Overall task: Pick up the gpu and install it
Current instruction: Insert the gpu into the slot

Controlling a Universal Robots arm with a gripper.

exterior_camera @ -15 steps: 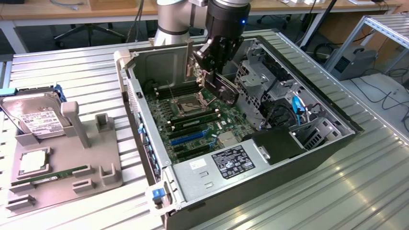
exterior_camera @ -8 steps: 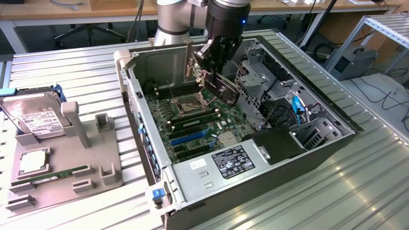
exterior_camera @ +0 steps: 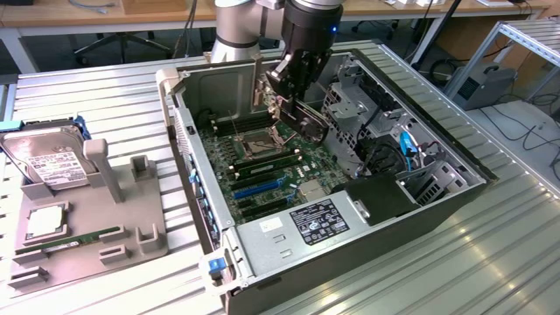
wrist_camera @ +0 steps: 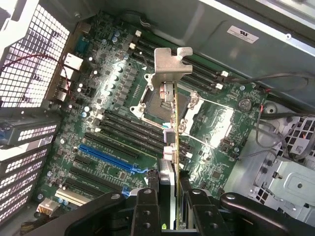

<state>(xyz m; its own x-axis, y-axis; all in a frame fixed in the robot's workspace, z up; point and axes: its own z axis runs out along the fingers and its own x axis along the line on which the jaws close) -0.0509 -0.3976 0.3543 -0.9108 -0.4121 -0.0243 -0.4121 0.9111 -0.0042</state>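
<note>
The gripper (wrist_camera: 170, 194) clamps the gpu (wrist_camera: 170, 123) between both fingers (wrist_camera: 147, 206). The card is seen edge-on, with its silver bracket (wrist_camera: 172, 64) at the far end. It hangs clear above the motherboard (wrist_camera: 113, 128), over the CPU socket (wrist_camera: 147, 101). The blue slot (wrist_camera: 106, 157) lies uncovered off to one side. In the exterior view the tilted card sits inside the open computer case (exterior_camera: 219, 88), with free room between it and the drive cage (exterior_camera: 350, 105).

Single arm (exterior_camera: 236, 26) extended down from above, wrist (exterior_camera: 311, 26) near vertical, black pincer (exterior_camera: 292, 92) pointing downward, both fingers (wrist_camera: 146, 211) clamped on gpu (wrist_camera: 171, 123).
</note>
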